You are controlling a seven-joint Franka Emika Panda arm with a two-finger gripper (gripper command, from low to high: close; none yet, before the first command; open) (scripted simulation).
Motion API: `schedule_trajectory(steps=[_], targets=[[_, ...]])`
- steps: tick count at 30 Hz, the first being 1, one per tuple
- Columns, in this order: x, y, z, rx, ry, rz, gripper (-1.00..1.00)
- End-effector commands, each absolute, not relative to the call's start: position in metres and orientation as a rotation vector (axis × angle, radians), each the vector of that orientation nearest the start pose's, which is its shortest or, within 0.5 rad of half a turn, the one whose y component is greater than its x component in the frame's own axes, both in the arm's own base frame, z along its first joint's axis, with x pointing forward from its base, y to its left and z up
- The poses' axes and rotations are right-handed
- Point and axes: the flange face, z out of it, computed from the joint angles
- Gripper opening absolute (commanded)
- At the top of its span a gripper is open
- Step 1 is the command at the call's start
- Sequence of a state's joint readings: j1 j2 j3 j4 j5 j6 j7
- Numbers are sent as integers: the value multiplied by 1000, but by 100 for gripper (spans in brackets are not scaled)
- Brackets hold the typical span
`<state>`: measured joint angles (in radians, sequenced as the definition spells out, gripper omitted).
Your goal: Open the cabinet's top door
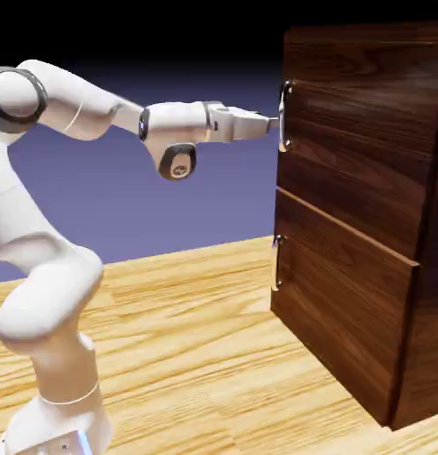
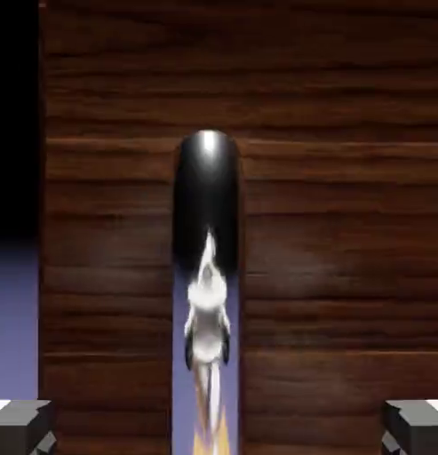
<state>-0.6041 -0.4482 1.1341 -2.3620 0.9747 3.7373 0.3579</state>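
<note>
The cabinet (image 1: 364,222) is a tall dark wood-grain box at the exterior view's right. Its top door (image 1: 355,151) carries a short vertical silver handle (image 1: 284,115) at its left edge. My gripper (image 1: 274,124) reaches level from the left and sits right at that handle. In the hand view the handle (image 2: 207,249) stands as a glossy bar in the middle, close up against the wood of the top door (image 2: 346,222). My gripper (image 2: 219,431) is open. Its grey fingertips (image 2: 22,427) sit far out in the two bottom corners, well apart from the bar.
Below the top door is the lower door (image 1: 342,311) with its own silver handle (image 1: 277,262). The cabinet stands on a light wooden floor (image 1: 204,355). My white arm rises from the lower left and spans the space before the cabinet.
</note>
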Motion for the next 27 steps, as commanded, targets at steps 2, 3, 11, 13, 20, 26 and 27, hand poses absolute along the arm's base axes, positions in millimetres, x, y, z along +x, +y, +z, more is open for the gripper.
schedule_trajectory(steps=[2, 3, 11, 13, 20, 26, 27], targets=[[423, 202, 579, -1763, 766, -1789, 0], [430, 202, 579, -1763, 766, -1789, 0], [446, 197, 580, -1758, 754, -1777, -100], [440, 195, 580, -1759, 738, -1766, -100], [413, 185, 580, -1763, 675, -1725, -100], [391, 175, 580, -1766, 621, -1688, -100], [387, 173, 580, -1766, 610, -1680, -100]])
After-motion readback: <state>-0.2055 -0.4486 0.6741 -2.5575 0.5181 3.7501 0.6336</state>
